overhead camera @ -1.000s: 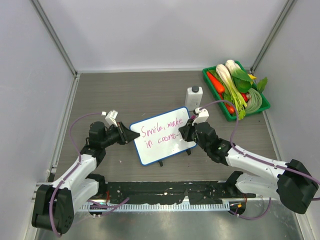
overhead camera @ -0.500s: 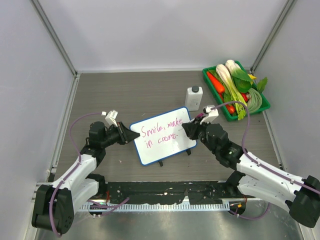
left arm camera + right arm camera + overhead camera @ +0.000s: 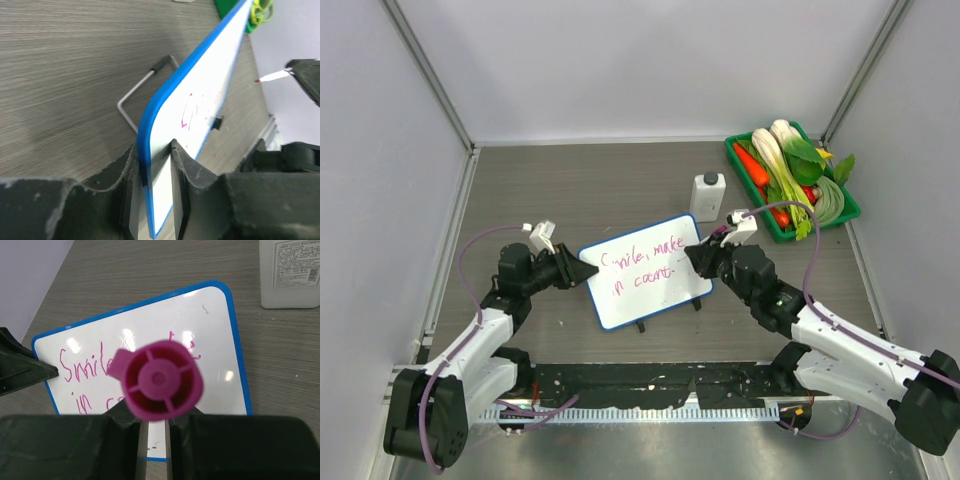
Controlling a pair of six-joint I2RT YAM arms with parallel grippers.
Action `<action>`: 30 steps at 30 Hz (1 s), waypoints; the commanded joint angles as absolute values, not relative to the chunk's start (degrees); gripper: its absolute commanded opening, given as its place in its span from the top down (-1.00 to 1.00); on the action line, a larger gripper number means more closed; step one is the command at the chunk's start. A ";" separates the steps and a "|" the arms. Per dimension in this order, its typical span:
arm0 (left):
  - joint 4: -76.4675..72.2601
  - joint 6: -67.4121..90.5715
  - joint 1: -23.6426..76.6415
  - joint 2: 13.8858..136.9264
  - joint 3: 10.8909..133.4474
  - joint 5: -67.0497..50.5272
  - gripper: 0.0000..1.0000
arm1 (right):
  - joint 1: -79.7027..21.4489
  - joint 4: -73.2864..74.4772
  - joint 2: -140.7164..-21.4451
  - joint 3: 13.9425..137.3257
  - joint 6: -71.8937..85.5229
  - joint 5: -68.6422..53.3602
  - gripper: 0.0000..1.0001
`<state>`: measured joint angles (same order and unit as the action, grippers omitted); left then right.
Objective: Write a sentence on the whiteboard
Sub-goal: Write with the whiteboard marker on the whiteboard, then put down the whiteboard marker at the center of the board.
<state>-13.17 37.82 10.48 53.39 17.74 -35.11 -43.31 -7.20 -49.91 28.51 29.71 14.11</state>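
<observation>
Left fingers (image 3: 197, 172) open around the glossy whiteboard (image 3: 655, 300) by its rounded blue rim, tilted on the grey wood-grain counter (image 3: 570, 190). Right fingers (image 3: 190, 435) clamp a magenta marker (image 3: 159, 379), tip in front of the board's face, near its right edge. The pink sentence (image 3: 642, 265) crosses its upper face.

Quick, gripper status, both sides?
Left gripper: opening around the whiteboard edge.
Right gripper: closed on the marker.

White bottle (image 3: 708, 195) w/ dark cap, upright, centre-right of top view, near green tray (image 3: 734, 153) at upper right. Tray packed w/ veg: orange carrot (image 3: 752, 165), white-stalked greens (image 3: 775, 165). Grey wood-grain table (image 3: 580, 185) under both.
</observation>
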 commanded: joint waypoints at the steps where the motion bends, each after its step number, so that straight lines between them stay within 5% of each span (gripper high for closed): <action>1: -10.46 31.73 9.49 54.40 17.31 -25.31 0.35 | -42.89 -8.35 -50.36 30.85 30.50 13.54 0.97; 21: -10.11 31.90 9.58 51.15 16.26 -24.52 -0.78 | -42.54 -7.91 -50.10 30.41 31.03 13.27 0.97; 30: -9.76 32.08 9.58 48.61 15.47 -23.64 -0.99 | -42.54 -6.42 -50.80 31.02 31.46 12.39 0.97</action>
<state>-9.10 32.53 9.93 50.26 16.01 -24.62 -42.63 -6.11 -50.63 28.51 30.41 13.10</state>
